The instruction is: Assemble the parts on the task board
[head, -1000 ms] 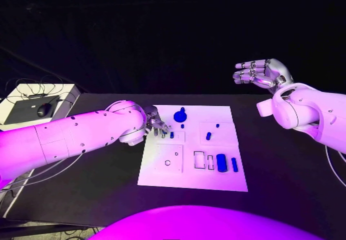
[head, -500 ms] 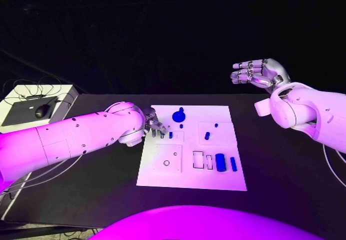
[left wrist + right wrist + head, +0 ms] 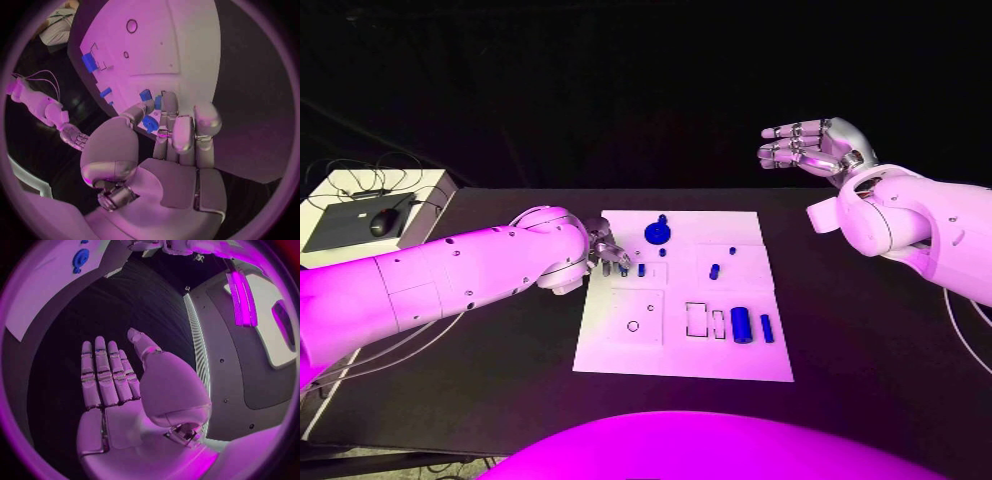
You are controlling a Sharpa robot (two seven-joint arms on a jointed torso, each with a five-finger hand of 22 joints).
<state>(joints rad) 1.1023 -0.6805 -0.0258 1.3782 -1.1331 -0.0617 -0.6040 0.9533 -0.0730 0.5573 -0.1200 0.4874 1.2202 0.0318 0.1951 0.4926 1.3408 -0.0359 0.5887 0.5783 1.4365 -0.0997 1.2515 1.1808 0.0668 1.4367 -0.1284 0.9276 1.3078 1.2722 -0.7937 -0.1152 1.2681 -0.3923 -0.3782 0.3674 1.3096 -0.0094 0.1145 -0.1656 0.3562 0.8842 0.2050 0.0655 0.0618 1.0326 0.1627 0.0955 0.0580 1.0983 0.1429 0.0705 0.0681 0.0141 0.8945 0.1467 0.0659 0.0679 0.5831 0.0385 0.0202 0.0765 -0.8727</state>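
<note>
The white task board (image 3: pixel 687 355) lies mid-table with several blue parts on it: a round one (image 3: pixel 658 232) at the far end, small pegs (image 3: pixel 714 271) in the middle and two bars (image 3: pixel 743 325) near the front right. My left hand (image 3: pixel 609 254) sits low at the board's left edge. In the left wrist view its thumb and a finger pinch a small blue part (image 3: pixel 150 123), with other small parts (image 3: pixel 145 95) just beyond the fingertips (image 3: pixel 169 100). My right hand (image 3: pixel 812 145) is raised high past the table's far right, fingers spread, holding nothing (image 3: pixel 119 385).
A white box (image 3: pixel 343 190) carrying a dark pad and a mouse (image 3: pixel 387 221) stands off the table's left, with cables around it. A ring-shaped hole (image 3: pixel 633 325) and rectangular slots (image 3: pixel 698 317) mark the board's near half. Bare black table surrounds the board.
</note>
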